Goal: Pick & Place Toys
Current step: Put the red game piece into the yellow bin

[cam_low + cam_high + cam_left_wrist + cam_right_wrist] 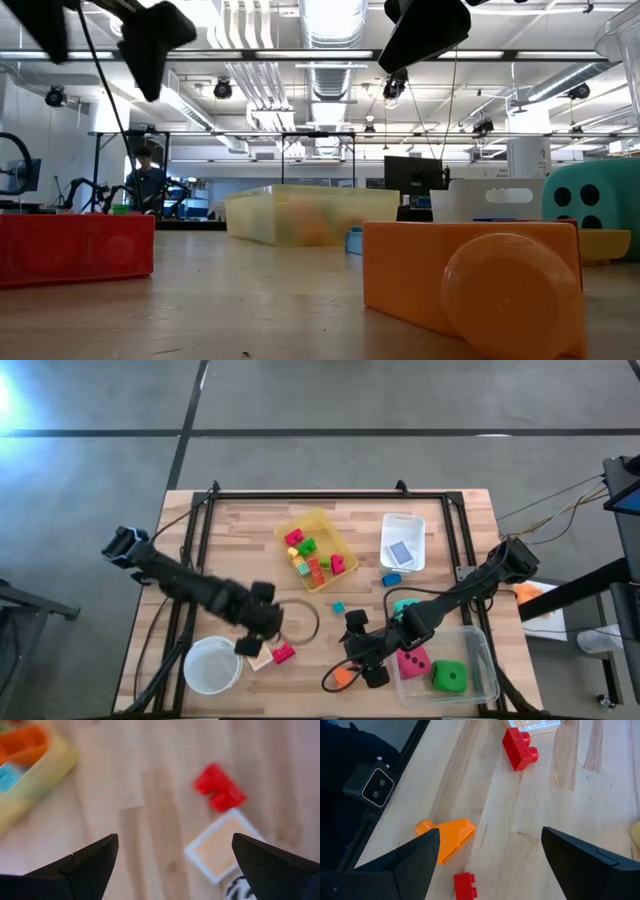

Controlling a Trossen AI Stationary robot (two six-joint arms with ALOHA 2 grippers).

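Observation:
My left gripper (262, 628) hangs open and empty above the table, near a red block (283, 653) that lies flat on the wood; the block also shows in the left wrist view (220, 787). My right gripper (362, 657) hangs open and empty over an orange block (447, 836) and a small red block (465, 885), touching neither. A pink die (412, 660) and a green die (450, 677) sit in the clear bin (480, 650). A teal die (405, 605) stands beside that bin. Several blocks lie in the yellow bin (340, 532).
A round white bowl (212, 665) stands near the front left, with a white-framed tan square (225, 845) beside it. A white bin (403, 525) holds a blue item. A small teal block (338, 607) and a blue block (391, 579) lie loose mid-table. A person stands far off (147, 180).

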